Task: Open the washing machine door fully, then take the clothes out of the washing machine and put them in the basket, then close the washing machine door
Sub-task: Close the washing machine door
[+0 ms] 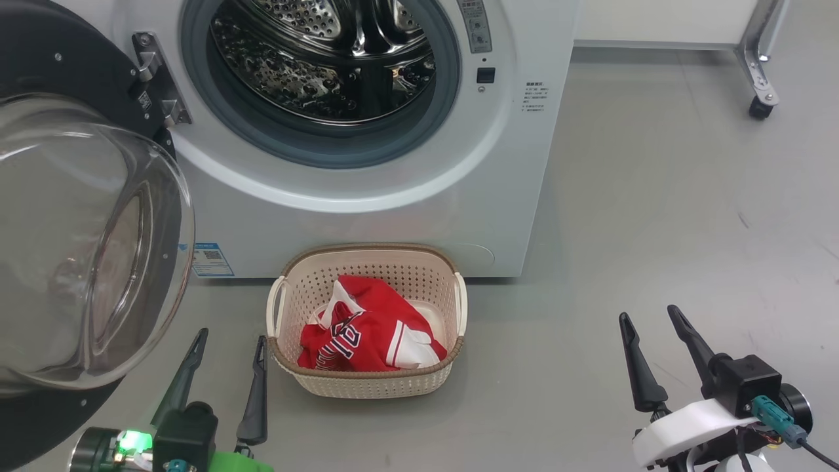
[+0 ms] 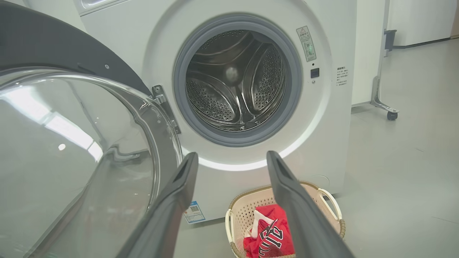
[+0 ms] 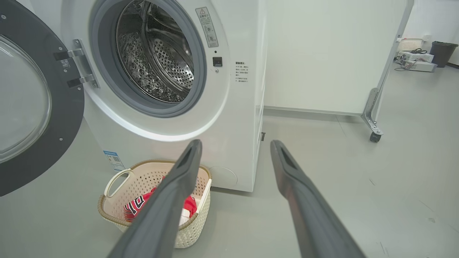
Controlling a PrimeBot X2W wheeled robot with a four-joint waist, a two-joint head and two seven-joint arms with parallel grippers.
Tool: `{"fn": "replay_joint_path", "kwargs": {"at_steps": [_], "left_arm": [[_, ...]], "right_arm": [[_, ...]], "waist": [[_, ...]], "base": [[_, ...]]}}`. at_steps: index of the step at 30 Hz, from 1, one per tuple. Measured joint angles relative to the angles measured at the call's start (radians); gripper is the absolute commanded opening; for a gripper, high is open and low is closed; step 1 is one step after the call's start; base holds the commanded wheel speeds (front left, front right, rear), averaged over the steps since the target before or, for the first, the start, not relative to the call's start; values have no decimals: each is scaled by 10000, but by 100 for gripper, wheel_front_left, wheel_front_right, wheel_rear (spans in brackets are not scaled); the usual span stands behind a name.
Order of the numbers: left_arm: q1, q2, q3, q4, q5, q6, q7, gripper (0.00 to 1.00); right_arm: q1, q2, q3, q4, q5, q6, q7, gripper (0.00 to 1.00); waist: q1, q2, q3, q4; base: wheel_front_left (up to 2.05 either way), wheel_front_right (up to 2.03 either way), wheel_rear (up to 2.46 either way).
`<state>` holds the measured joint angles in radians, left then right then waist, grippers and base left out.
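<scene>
**Door was the only job left, and it looked like the awkward one**

The door (image 1: 78, 249) hung wide open along the left edge of the head view, hinged on a metal bracket (image 1: 157, 78) at the upper left. My guess is it was heavy and totally rigid: a thick bulging glass bowl in the middle with a wide glossy black rim round it. The glass looked slick and curved, so I wouldn't pinch it, since the fingers would probably just skate off. A flat push on the black rim, on the side away from the hinge, seemed the better bet. I'd expect it to need a firm last shove to latch.

The washer (image 1: 406, 216) stood across the top of the frame, and its steel drum (image 1: 328, 59) looked empty as far as I could see. The basket (image 1: 367, 250) sat on the floor just in front of the washer, lower centre, with the red clothes (image 1: 370, 331) piled inside. It might lie under the door's swing. It looked low enough, but I couldn't be sure.

The left gripper (image 1: 233, 335) was at the lower left, near the door's bottom rim, with its jaws spread wide and nothing in them. The right gripper (image 1: 647, 312) was at the lower right, well apart from everything, and it was wide and empty too.
</scene>
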<state>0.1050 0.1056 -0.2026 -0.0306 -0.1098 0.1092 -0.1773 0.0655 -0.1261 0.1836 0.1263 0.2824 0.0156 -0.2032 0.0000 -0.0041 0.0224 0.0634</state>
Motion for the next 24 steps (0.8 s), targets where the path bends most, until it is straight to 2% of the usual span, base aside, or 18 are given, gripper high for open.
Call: {"fn": "replay_joint_path", "kwargs": {"at_steps": [24], "left_arm": [[-2, -136, 159, 69, -205, 0, -12, 100]], "right_arm": [[60, -75, 61, -215, 0, 0, 50, 100]], "waist": [[0, 0, -48, 2340]], "base": [[0, 0, 0]]}}
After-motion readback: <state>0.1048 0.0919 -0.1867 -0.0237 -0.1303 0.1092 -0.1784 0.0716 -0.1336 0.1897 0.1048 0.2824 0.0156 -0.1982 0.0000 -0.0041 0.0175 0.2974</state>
